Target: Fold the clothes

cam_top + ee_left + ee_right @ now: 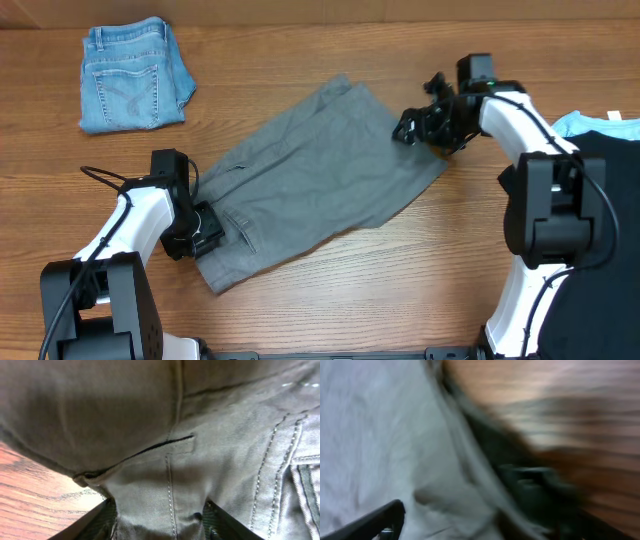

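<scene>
Grey shorts [310, 180] flat, cotton twill, stitched seams; left tool [210, 228] part open at fabric edge; right tool [412, 126] blurred, opening unclear.

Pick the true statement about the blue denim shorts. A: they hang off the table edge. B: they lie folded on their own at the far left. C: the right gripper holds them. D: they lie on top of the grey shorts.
B: the denim shorts lie folded at the far left, with a clear gap between them and the grey shorts.
</scene>
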### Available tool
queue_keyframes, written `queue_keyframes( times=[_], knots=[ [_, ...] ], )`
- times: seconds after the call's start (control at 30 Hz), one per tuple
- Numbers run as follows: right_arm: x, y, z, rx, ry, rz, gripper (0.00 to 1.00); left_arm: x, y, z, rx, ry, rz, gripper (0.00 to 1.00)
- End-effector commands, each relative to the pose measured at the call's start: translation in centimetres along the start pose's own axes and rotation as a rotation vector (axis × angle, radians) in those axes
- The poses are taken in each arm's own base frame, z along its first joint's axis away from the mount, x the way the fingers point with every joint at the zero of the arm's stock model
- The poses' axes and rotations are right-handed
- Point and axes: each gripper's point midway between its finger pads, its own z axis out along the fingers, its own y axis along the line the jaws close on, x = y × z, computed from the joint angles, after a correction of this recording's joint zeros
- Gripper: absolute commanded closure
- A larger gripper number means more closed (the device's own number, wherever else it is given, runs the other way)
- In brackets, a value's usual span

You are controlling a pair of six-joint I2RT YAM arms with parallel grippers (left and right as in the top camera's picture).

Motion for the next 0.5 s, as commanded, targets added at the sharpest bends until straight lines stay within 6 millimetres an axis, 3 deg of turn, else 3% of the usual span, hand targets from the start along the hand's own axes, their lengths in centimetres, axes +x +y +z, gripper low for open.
queue_keyframes(
  times=[0.0, 0.13, 0.27, 0.37, 0.47],
  knots=[
    [2.0, 3.0, 1.5, -0.127, 0.064, -0.066, 0.19, -0.3, -0.2, 0.0, -0.007, -0.006, 0.034, 0.38],
    [3.7, 5.2, 2.2, -0.165, 0.128, -0.127, 0.54, -1.1, -1.3, -1.1, 0.038, -0.015, 0.075, 0.37],
    [3.9, 3.9, 2.2, -0.081, 0.142, -0.105, 0.96, -2.3, -2.1, -3.0, 0.056, -0.036, 0.110, 0.37],
    [2.9, 1.0, 1.3, 0.034, 0.117, 0.037, 0.96, -2.9, -2.4, -4.3, 0.055, -0.044, 0.129, 0.37],
    [2.8, -3.8, -0.7, 0.225, 0.080, 0.276, 0.96, -3.4, -2.5, -5.3, 0.052, -0.052, 0.148, 0.37]
  ],
)
